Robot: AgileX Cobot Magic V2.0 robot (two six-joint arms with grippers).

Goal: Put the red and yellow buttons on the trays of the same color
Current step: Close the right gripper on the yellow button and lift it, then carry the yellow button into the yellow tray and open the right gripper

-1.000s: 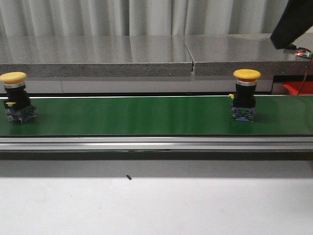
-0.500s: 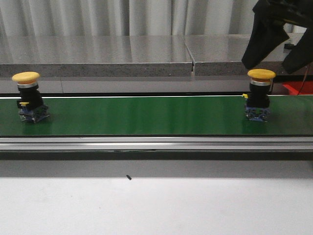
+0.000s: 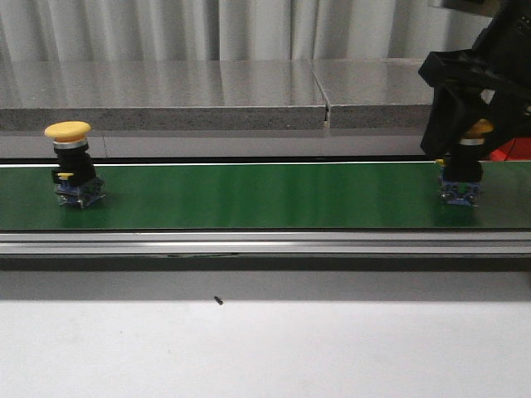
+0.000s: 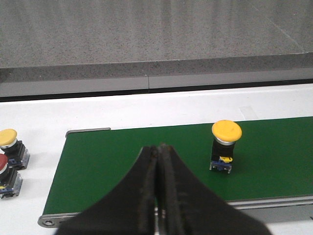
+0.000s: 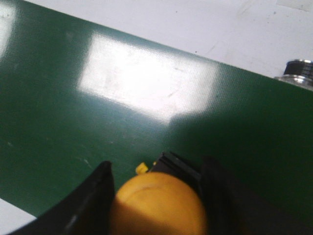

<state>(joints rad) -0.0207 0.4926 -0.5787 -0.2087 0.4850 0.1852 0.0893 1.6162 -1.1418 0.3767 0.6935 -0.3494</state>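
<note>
The long green belt (image 3: 265, 195) carries both buttons, and both have slid to the right since before. The right gripper (image 5: 155, 188) has come down, fingers apart around the right yellow button (image 3: 465, 170). It should squeeze the black body evenly, then lift straight up. The left yellow button (image 3: 73, 164) waits. The left gripper (image 4: 157, 161) has its fingers together.

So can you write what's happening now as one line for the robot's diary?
right tool: open around yellow button on green belt | left tool: shut, empty | other yellow button: on belt
</note>
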